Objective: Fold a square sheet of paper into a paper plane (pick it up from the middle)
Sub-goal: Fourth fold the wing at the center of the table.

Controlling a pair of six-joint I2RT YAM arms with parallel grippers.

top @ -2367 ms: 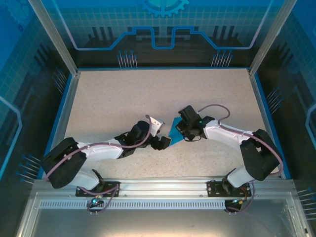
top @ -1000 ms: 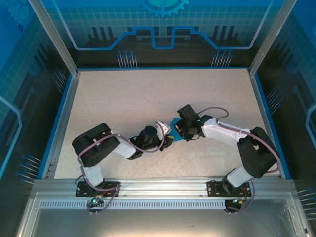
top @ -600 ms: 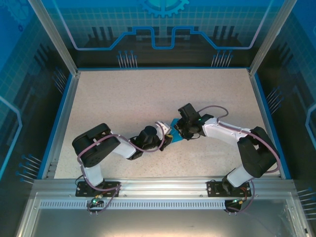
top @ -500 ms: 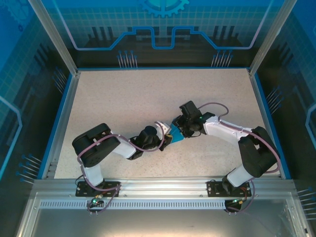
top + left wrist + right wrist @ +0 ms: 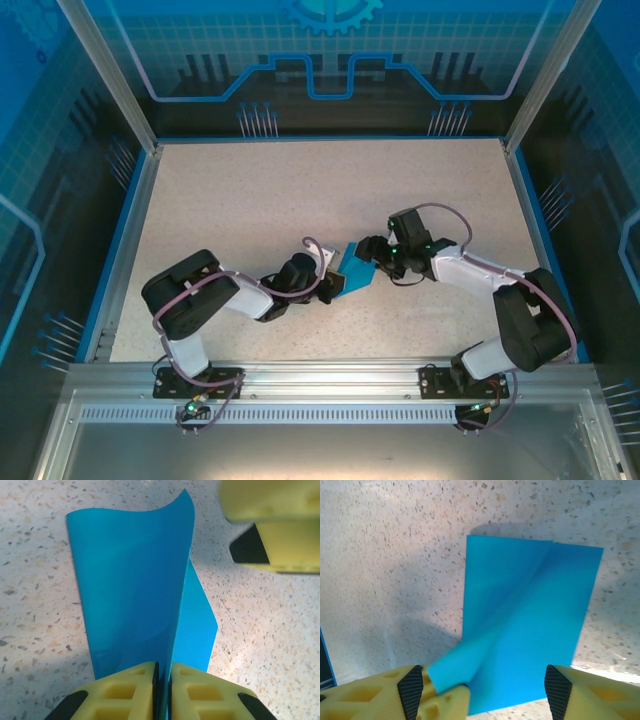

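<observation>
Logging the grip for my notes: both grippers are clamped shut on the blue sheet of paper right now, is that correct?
Not quite. The left gripper is clamped shut on the blue sheet, but the right gripper is not: it stands open, with its jaws spread wide. The right wrist view shows this.

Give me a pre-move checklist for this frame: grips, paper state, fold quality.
1. Left tool pinching the blue paper at its edge: ok.
2. Right tool with jaws open: ok.
3. Paper lying flat on the table: not ok, one side curls upward.
4. Middle crease sharp and straight: cannot tell.
5. Right tool free of contact with the paper: cannot tell.
</observation>
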